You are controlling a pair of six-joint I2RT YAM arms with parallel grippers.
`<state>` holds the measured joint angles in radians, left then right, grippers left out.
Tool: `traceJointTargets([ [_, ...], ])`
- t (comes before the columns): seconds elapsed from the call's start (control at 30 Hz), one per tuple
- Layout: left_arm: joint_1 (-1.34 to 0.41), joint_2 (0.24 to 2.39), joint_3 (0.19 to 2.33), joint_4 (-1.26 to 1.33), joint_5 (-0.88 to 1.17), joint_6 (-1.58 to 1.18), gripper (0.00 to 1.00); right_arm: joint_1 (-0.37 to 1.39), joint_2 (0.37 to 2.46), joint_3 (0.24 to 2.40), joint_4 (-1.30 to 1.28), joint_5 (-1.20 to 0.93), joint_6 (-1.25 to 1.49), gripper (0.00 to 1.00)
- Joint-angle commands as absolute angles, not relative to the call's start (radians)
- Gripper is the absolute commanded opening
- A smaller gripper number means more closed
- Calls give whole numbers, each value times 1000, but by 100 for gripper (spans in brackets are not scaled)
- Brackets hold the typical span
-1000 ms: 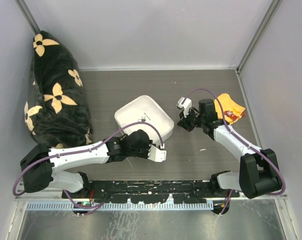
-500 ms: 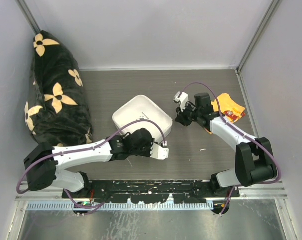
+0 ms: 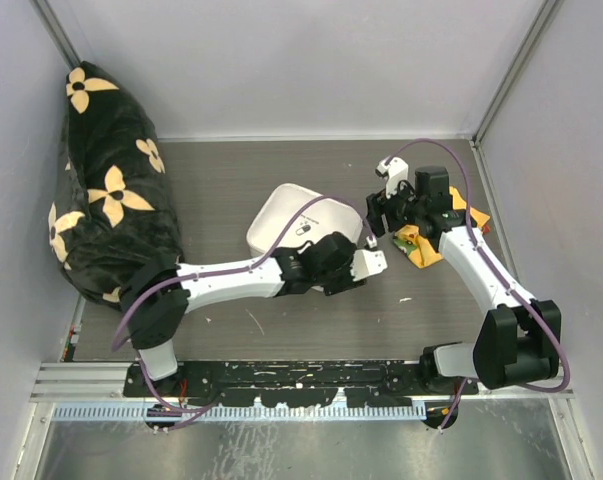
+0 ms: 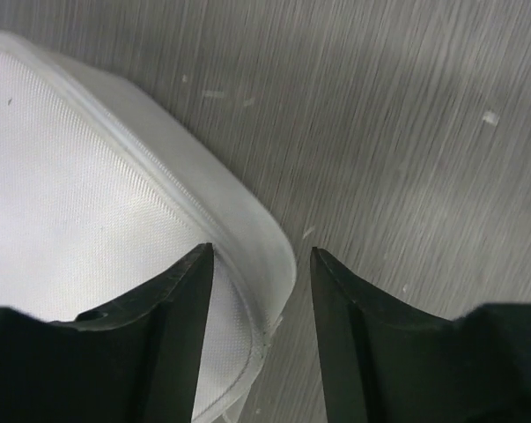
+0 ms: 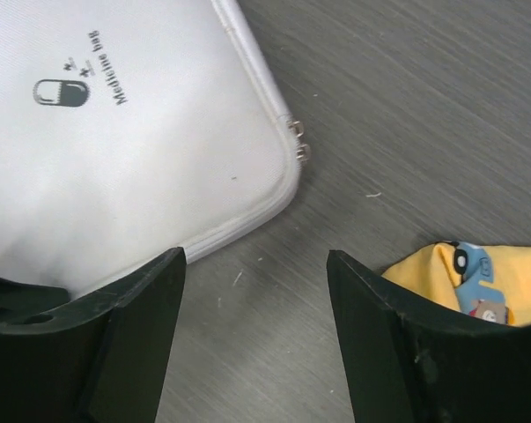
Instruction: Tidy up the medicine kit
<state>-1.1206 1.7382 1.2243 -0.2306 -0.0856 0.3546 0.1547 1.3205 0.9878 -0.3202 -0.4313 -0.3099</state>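
Top external: shows the medicine kit (image 3: 299,222) lying flat mid-table, lid down, pill mark up. Looks shut, so the packing seems done. Cannot tell whether zipped all round, though finds two zip pulls (image 5: 298,145) sitting at one corner in the right wrist view. Finds the left gripper (image 4: 258,256) spread astride the kit's rim, pinching nothing. Finds the right gripper (image 5: 254,256) likewise spread and empty, above bare table (image 5: 406,106) between kit and orange-yellow cloth (image 5: 463,282). Leaves, probably, only that cloth outside, unclear whether meant for inside. Otherwise judged near the end.
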Motion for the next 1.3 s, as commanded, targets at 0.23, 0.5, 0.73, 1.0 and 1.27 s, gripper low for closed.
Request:
traceJointTargets([
  [0.23, -1045, 1575, 1214, -269, 64, 363, 92, 153, 1291, 818, -161, -593, -83, 81],
  [0.5, -741, 1380, 1089, -276, 114, 297, 98, 153, 1405, 794, -41, -699, 51, 92],
  [0.73, -485, 1523, 1203, -319, 236, 22, 98, 155, 1502, 820, -28, -698, 55, 70],
  [1.0, -353, 1732, 1307, -347, 404, -120, 92, 154, 1556, 914, -96, -560, -34, 54],
  [1.27, -353, 1702, 1200, -347, 651, -118, 61, 153, 1635, 1065, -212, -546, -147, 54],
])
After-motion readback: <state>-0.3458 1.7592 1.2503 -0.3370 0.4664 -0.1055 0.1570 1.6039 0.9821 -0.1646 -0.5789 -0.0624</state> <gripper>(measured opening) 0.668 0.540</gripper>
